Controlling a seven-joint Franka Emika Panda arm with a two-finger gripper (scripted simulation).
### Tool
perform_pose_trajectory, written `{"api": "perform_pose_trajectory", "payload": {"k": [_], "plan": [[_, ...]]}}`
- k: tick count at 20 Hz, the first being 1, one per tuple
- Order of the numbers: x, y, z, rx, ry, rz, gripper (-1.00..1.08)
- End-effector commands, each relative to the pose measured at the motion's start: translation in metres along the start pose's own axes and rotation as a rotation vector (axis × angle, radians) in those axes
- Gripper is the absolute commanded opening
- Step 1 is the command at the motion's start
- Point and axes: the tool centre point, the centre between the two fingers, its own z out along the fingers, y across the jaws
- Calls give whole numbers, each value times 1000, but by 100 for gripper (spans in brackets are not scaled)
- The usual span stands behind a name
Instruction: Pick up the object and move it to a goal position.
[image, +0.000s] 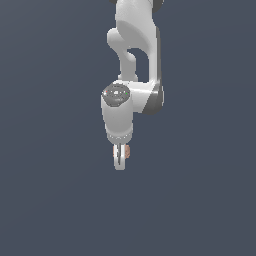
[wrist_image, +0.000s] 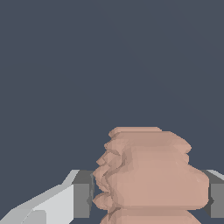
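Note:
The object (wrist_image: 151, 175) is a pinkish-brown lumpy blob. In the wrist view it fills the space between my two fingers (wrist_image: 81, 194), which press on it from both sides. In the exterior view only a small pink part of the object (image: 127, 151) shows beside my white gripper (image: 120, 162), which points straight down from the arm. The gripper is shut on the object. Most of the object is hidden behind the fingers in the exterior view.
The white Panda arm (image: 132, 60) reaches down from the top of the exterior view. Around it is a plain dark grey-blue surface (image: 50, 175) with nothing else in sight.

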Motion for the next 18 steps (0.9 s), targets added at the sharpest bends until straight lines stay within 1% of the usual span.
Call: {"api": "perform_pose_trajectory", "payload": {"k": [1,18], "plan": [[5,4,-26,1,-1,1,-100],[41,30,-227,1,2,3,-100]]}}
